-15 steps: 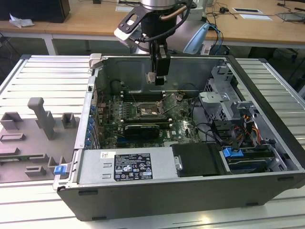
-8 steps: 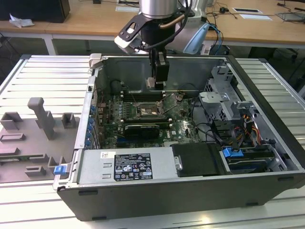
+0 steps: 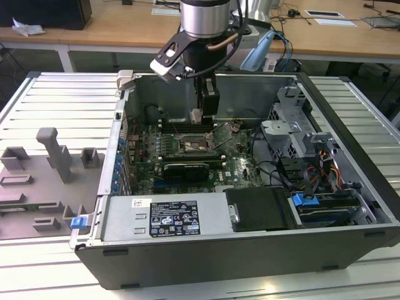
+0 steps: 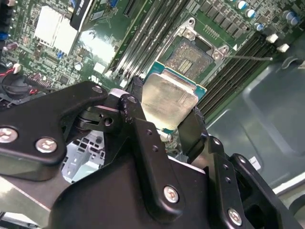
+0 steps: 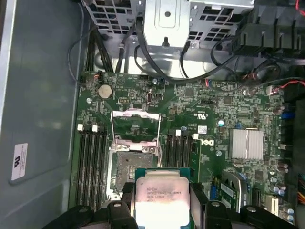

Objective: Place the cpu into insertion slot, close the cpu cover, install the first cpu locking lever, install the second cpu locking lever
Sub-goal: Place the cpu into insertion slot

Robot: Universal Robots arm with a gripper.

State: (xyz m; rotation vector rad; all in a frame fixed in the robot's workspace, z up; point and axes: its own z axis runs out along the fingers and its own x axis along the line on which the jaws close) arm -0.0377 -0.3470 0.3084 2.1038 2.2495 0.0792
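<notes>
Cpu (image 4: pixel 169 98) clamped by its two opposite edges in the pincer (image 4: pixel 164 107), metal top facing the second wrist camera, green edge of its board showing. Pincer clenched on it; black fingers (image 4: pixel 136 90) pressed against either side. The chip hung in the air above the board, not touching anything below.

In the first wrist view the cpu (image 5: pixel 159 198) sat near the slot (image 5: pixel 131 169) but off to one side of it, overlapping one corner rather than centred. Slot bare, contact field exposed. Cover (image 5: pixel 134 115) stood swung up at the slot's far edge. A thin wire lever (image 4: pixel 250 57) stuck out beside the socket, unlatched. Memory slots (image 5: pixel 90 162) ran along both sides of the socket.

From the room: arm reached down into the open case (image 3: pixel 187 250), which lay on its side on the slatted desk (image 3: pixel 56 94); pincer (image 3: pixel 206 106) above the slot (image 3: pixel 195 147). A grey parts tray (image 3: pixel 53 156) lay on the exterior view's left.

Judged step: the first one, placing the cpu, with carry done and seating not yet done. Cover and both levers untouched. Seating would call for centring the chip over the recess, squaring its edges to the rim, keeping it level, and a gentle descent, since a tilted drop could harm the contacts.
</notes>
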